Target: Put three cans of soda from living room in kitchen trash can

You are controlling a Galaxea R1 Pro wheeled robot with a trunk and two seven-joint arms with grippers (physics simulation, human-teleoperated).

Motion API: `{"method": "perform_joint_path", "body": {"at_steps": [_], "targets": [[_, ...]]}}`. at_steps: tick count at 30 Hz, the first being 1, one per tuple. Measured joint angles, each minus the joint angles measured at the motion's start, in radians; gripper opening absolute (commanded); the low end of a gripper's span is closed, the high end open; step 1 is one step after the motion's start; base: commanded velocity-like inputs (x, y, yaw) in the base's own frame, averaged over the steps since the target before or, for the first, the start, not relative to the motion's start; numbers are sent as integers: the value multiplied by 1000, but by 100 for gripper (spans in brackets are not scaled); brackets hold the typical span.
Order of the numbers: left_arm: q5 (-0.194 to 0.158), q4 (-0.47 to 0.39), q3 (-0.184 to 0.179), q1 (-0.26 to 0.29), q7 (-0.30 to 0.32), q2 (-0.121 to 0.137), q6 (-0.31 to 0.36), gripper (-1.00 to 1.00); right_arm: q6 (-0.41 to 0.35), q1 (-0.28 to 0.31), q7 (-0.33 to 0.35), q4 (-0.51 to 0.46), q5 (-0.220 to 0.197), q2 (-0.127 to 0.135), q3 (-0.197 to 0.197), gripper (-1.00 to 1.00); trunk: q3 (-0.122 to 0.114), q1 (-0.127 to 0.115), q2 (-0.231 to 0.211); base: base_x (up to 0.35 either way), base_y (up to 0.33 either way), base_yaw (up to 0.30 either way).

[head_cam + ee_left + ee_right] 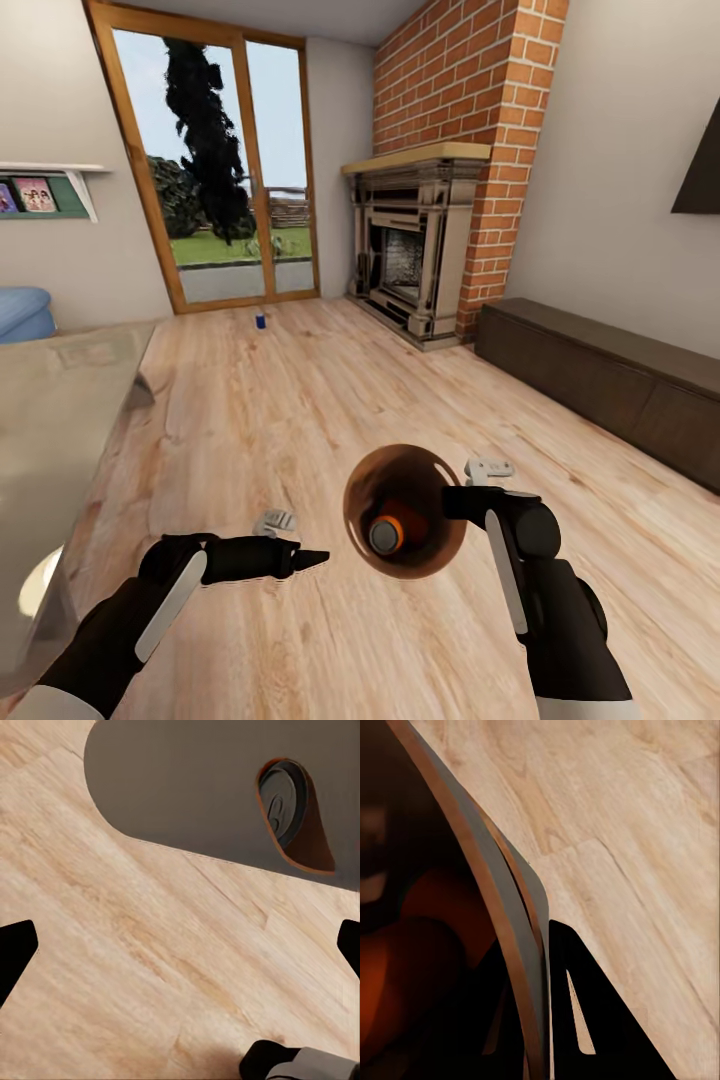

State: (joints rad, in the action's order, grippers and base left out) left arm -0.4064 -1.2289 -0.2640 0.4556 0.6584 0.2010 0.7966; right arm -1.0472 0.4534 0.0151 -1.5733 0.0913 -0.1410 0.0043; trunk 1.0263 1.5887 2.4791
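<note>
Collection step in hand. My right gripper point(455, 500) is clamped on the rim of the tash can point(405, 510), carried above the floor point(300, 400); an orange soda can point(388, 532) lies inside. My left gripper point(318, 556) hangs released, holding nothing. The blue soda can point(260, 320) stands at 12 o'clock by the glass door point(230, 170). Next, I judge: drive there and grasp it left-handed.
</note>
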Motion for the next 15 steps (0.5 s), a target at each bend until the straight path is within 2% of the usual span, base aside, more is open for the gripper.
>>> {"method": "perform_joint_path", "body": {"at_steps": [4, 7, 12, 15], "targets": [[0, -1, 0, 0, 0, 0, 0, 100, 0, 0, 0, 0, -1, 0, 0, -100, 0, 0, 0, 254, -76, 0], [0, -6, 4, 0, 0, 0, -2, 100, 0, 0, 0, 0, 7, 0, 0, -100, 0, 0, 0, 70, -24, 0], [0, -8, 9, 0, -1, 1, -4, 100, 0, 0, 0, 0, -10, 0, 0, -100, 0, 0, 0, 30, -5, 0], [0, -5, 8, 0, -3, 0, -2, 100, 0, 0, 0, 0, -6, 0, -1, -100, 0, 0, 0, 215, -1, 0]]}}
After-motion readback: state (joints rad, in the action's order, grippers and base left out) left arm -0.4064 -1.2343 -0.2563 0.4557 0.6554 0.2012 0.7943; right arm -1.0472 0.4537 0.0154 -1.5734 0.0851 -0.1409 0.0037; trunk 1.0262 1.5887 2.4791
